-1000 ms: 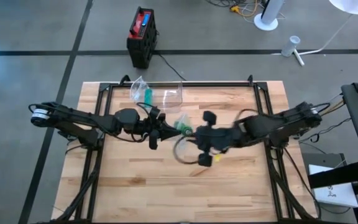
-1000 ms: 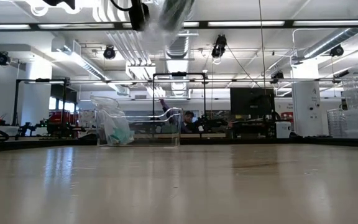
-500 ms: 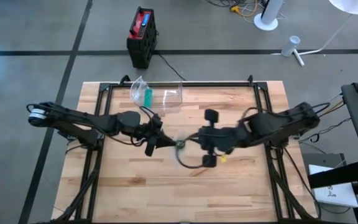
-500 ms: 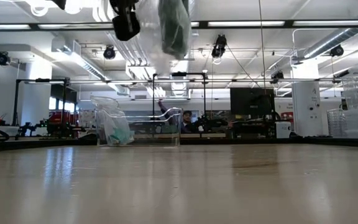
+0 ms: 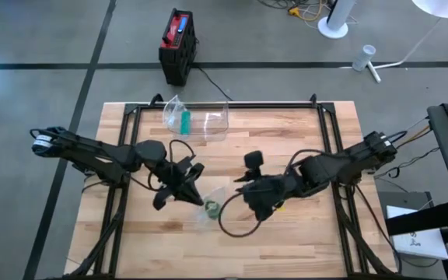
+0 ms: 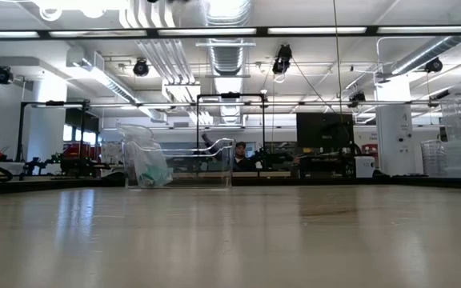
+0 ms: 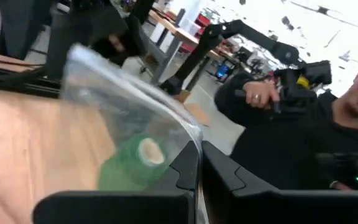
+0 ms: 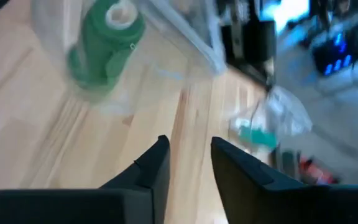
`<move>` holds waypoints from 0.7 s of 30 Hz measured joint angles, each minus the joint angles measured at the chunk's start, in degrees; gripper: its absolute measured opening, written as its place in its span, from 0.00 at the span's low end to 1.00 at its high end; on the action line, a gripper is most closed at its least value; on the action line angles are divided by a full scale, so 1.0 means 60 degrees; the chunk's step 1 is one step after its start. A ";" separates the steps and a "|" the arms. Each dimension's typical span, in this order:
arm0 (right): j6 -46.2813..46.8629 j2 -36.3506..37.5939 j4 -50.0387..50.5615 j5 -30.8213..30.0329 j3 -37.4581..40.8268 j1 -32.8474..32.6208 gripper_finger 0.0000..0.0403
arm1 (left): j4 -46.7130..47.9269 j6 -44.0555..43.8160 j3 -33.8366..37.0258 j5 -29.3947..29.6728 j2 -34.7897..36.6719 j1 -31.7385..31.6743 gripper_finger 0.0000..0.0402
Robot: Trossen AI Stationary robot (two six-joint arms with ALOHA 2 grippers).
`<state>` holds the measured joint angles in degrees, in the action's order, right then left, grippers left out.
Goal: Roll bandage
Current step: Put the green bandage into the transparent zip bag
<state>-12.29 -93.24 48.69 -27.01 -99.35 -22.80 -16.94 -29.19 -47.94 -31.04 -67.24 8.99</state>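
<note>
Green bandage roll (image 5: pixel 211 208) inside clear plastic bag (image 5: pixel 202 215), above the table's middle

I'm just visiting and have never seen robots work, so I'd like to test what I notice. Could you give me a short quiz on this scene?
1. True or false: the green roll lies bare on the table, outside any wrapping.
2. Which one pinches the clear bag? A) left end effector B) right end effector C) neither
3. Fill in: the right end effector has its fingers ___, with nothing between them.

Key:
1. False: the roll sits inside the bag.
2. A: the left end effector is shut on the bag.
3. Open.
</note>
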 joint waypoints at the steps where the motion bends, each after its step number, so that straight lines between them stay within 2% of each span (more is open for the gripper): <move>1: -0.0401 -0.0089 -0.0234 0.0005 -0.0001 -0.0031 0.28 | -0.0005 -0.0118 0.0000 -0.0041 0.0034 0.0005 0.00; 5: -0.1378 -0.0370 -0.1240 0.0001 -0.0033 -0.0033 0.35 | 0.0174 -0.0328 0.0000 -0.0252 0.0061 0.0032 0.00; 10: -0.1589 -0.0477 -0.1667 0.0144 -0.0022 0.0100 0.43 | 0.0427 -0.0476 0.0007 -0.0252 0.0052 0.0161 0.00; 15: -0.1382 -0.0464 -0.2377 0.1943 -0.0022 0.0207 0.48 | 0.0551 -0.0474 0.0007 -0.0263 0.0021 0.0187 0.00; 21: -0.1704 -0.0600 -0.3016 0.2298 -0.0004 0.0260 0.47 | 0.0636 0.0354 0.0011 -0.0242 0.0017 0.0328 0.00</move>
<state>-22.51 -96.84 30.59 -13.22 -99.37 -21.24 -13.12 -27.06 -47.88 -32.50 -67.13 10.95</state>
